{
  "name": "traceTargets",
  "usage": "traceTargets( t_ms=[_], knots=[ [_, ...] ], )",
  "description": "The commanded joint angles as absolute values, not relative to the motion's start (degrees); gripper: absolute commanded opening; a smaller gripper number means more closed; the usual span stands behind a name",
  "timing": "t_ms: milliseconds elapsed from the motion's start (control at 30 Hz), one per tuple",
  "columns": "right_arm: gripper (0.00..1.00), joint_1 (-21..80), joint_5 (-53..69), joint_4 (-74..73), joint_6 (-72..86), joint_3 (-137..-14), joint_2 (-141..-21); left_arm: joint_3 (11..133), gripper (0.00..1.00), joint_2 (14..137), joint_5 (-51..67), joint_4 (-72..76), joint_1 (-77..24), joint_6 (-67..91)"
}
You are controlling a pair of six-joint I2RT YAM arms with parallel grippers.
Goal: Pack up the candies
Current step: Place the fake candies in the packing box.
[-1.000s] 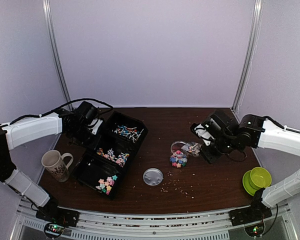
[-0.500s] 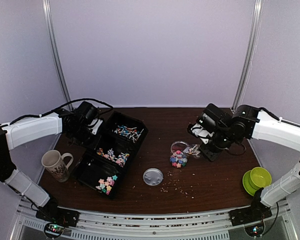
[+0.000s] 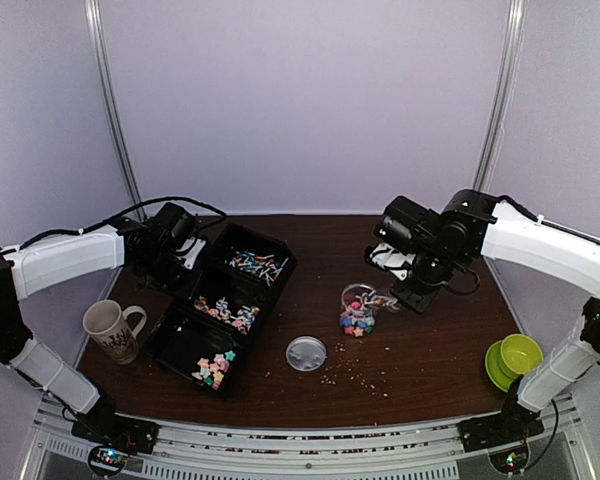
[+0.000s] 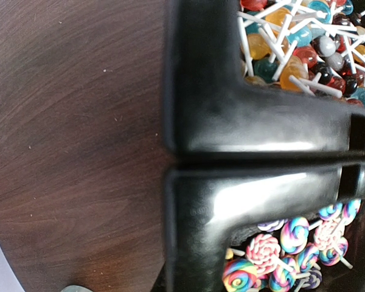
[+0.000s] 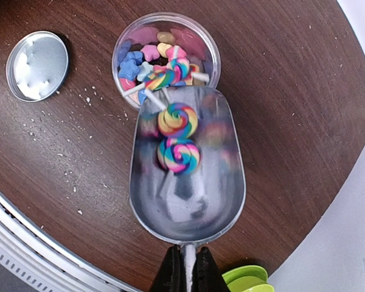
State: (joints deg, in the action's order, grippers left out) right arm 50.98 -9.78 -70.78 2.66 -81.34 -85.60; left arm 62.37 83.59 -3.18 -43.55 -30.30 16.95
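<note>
While my right claw (image 5: 185,269) pinches the scoop (image 5: 188,188) tipped at the jar (image 5: 202,36) right of the bench's (image 3: 310,240) middle, candies (image 5: 177,120) sliding in, and my left claw (image 3: 180,262) sits pressed together by the tray (image 3: 158,345), I judge pouring underway; next, tilt steeper.

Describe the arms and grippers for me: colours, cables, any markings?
The left arm and right arm have white shells with black joints. The left gripper and right gripper are black. A black cable loops along the left arm. No markings are legible.
</note>
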Motion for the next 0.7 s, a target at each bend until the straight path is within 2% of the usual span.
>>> traceTargets(
  t_ms=[0, 667],
  knots=[
    [0.00, 51.10, -11.72, -74.83, 0.64, -84.78, -87.23, 66.08, 0.00, 81.92, -0.39, -37.97, -30.05, 18.28],
    [0.00, 53.58, -16.37, -76.42, -1.35, -93.58, -89.47, 66.10, 0.00, 81.46, 0.52, -37.88, -29.88, 18.22]
  ],
)
